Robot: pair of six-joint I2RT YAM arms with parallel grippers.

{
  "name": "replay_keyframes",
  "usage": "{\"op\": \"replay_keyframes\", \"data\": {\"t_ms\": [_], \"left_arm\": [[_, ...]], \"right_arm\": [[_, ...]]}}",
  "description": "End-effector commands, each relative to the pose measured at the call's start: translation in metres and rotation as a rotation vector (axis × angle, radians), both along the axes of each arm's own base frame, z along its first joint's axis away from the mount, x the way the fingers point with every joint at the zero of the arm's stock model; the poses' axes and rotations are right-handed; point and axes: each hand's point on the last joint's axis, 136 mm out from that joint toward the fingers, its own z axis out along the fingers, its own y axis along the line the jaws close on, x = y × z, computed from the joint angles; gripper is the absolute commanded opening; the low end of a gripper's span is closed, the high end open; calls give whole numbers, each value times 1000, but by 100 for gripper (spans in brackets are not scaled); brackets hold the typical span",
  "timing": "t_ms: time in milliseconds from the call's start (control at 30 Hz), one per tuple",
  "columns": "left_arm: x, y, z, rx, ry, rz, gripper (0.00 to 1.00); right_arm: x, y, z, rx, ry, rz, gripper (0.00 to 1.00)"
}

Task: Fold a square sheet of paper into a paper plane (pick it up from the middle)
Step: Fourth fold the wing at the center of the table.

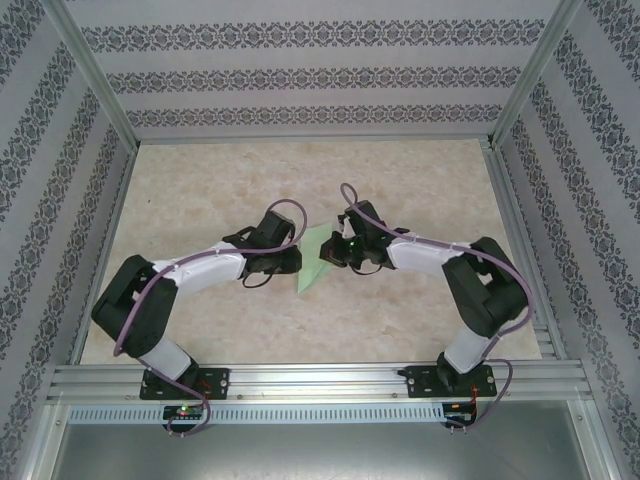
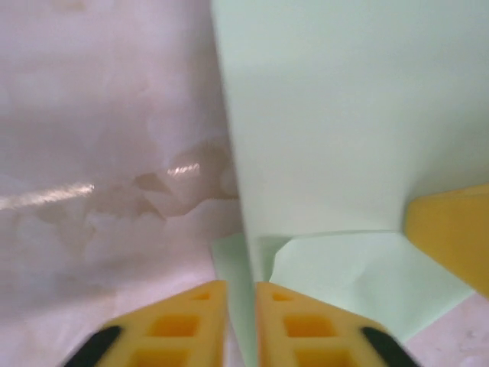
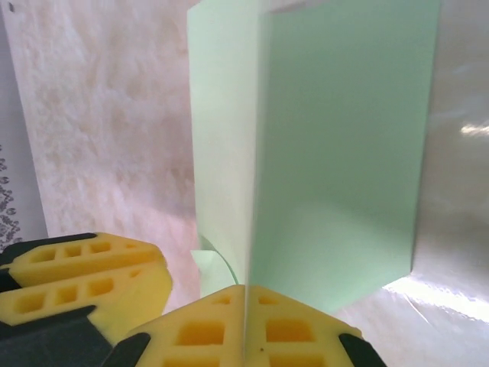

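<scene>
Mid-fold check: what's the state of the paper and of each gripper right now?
sheet of paper: folded along a crease, not yet a plane, caught between the two grippers.
right gripper: jaws shut on the paper's edge.
left gripper: jaws nearly together with the paper's edge between them; unclear whether they pinch it.

Pale green paper [image 1: 315,262] between left gripper [image 1: 293,259] and right gripper [image 1: 338,251], near table [image 1: 200,180] centre.
</scene>
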Motion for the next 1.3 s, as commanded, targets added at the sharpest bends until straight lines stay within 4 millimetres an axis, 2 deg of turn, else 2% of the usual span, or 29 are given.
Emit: {"op": "replay_keyframes", "data": {"t_ms": [0,167,267,367,500,633,833,933,1100,1267], "left_arm": [[12,7,40,-2,-102,-3,28],[18,7,70,-48,-190,-12,40],[19,3,80,-84,-227,-33,46],[18,-9,84,-134,-251,-94,49],[12,-30,73,-195,-272,-234,54],[5,-45,61,-228,-319,-350,64],[-10,-62,36,-207,-397,-527,67],[-14,-68,24,-177,-433,-595,63],[-16,-74,21,-164,-581,-674,57],[-16,-77,6,-119,-609,-743,54]], "right_arm": [[9,-26,22,-87,-99,-89,0],[7,-44,42,-137,-118,-204,0],[6,-49,51,-142,-118,-261,0],[6,-53,50,-144,-82,-319,0],[6,-49,38,-140,-24,-366,0],[9,-46,23,-115,28,-416,0],[11,-39,9,-78,104,-456,0],[11,-38,1,-58,151,-467,0],[10,-37,-7,-43,197,-468,0],[10,-35,-9,-21,222,-466,0]]}}
